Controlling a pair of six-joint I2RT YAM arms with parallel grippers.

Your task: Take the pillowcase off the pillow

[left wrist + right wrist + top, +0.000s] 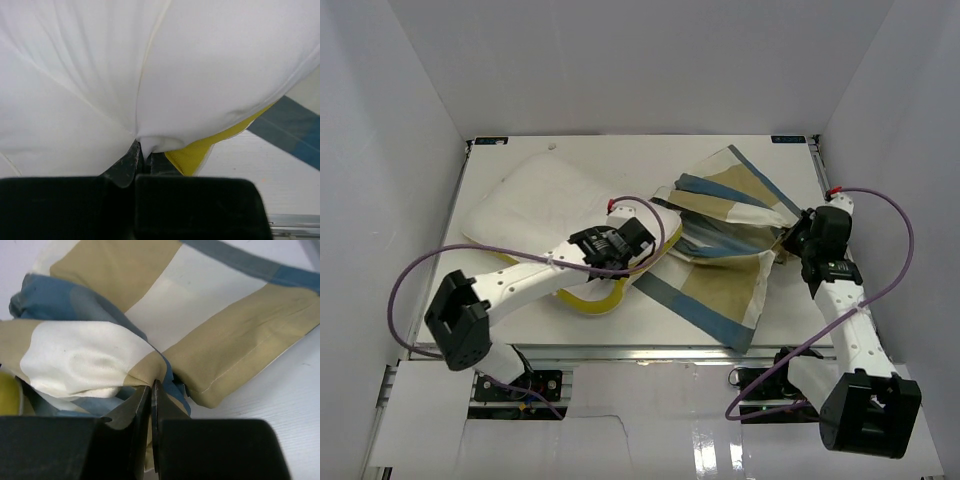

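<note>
Pinching the pillow (pixel 535 200) w/ left jaws, at its near-right end, right by the yellow piping (pixel 590 300). In left wrist view, pressed together on a small tuck of white pillow (pixel 200 75) fabric. No gap visible btw them, fabric bulging over and around the tips. Yellow piping (pixel 195 155) just right of that pinch, touching it. Found pillow lying on the counter (pixel 620 325), left of centre, angled far-left to near-centre, plump and mostly uncovered.

Clamping the pillowcase (pixel 720 260) w/ right jaws at its right edge, near counter's right side. In right wrist view, closed on a bunched fold of pillowcase (pixel 165 290), cream and tan blocks puckering at the tips, blue bit tucked under.

Found pillowcase crumpled right of centre, spread flatter toward near edge, blue border showing there. Meeting pillow's right end next to left jaws; can't tell if any pillow corner sits inside. Blue part of pillowcase (pixel 295 130) also in left wrist view, right of and apart from left jaws, flat on counter (pixel 240 160).

Left arm (pixel 520 280) reaching across from near-left, right arm (pixel 845 310) up from near-right. Well apart from each other, pillowcase bunched btw.
</note>
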